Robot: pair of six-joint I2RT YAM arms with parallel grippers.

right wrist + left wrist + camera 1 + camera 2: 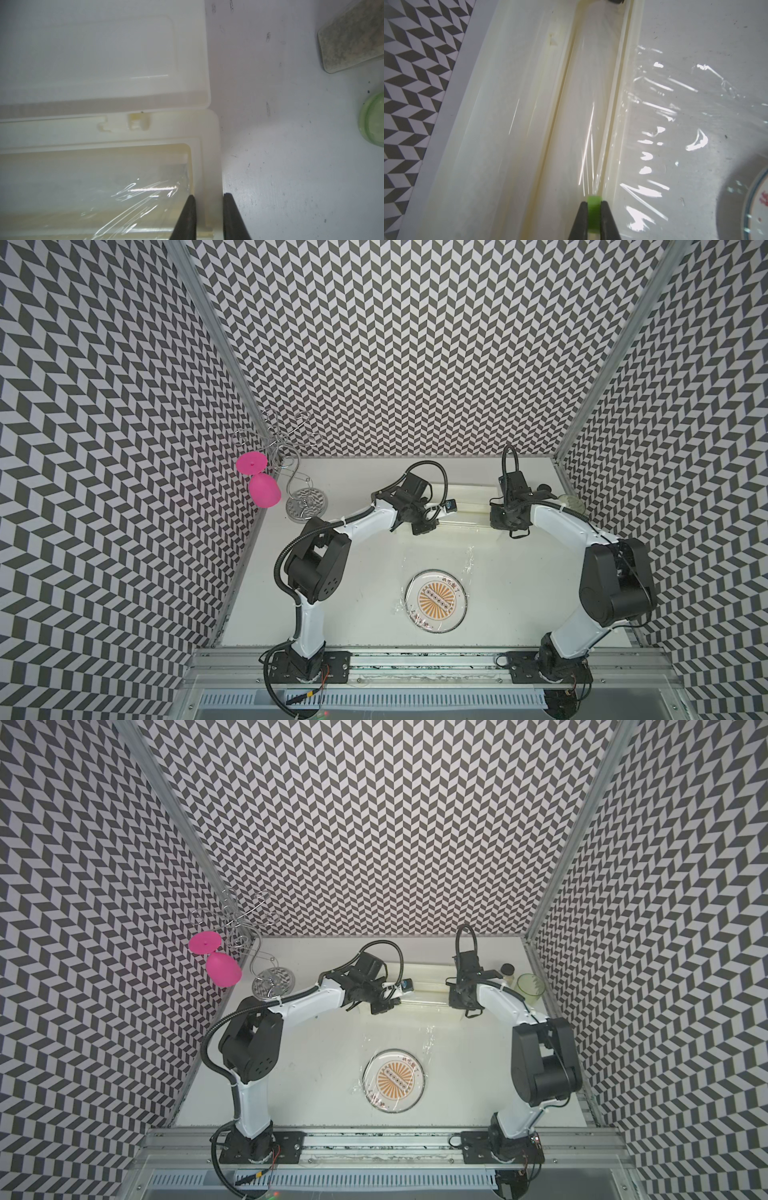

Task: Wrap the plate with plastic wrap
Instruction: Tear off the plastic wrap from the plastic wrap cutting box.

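Observation:
The plate point(437, 600) lies on the white table, front of centre, with its orange sunburst up. The plastic wrap point(469, 560) runs from the cream dispenser box point(469, 497) at the back down over the plate, wrinkled and glossy. In the left wrist view my left gripper point(593, 204) is shut on the green tab point(593, 207) in the box's channel, with the wrap point(675, 124) spread beside it and the plate's rim point(756, 197) at the edge. In the right wrist view my right gripper point(208, 197) clamps the end wall of the box point(205, 166), whose lid point(93, 52) lies open.
A pink glass point(264, 489) hangs on a chrome wire stand whose round base point(306, 504) sits at the back left. A green cup point(530, 988) and a small jar point(507, 969) stand at the back right, close to the right arm. Patterned walls enclose three sides.

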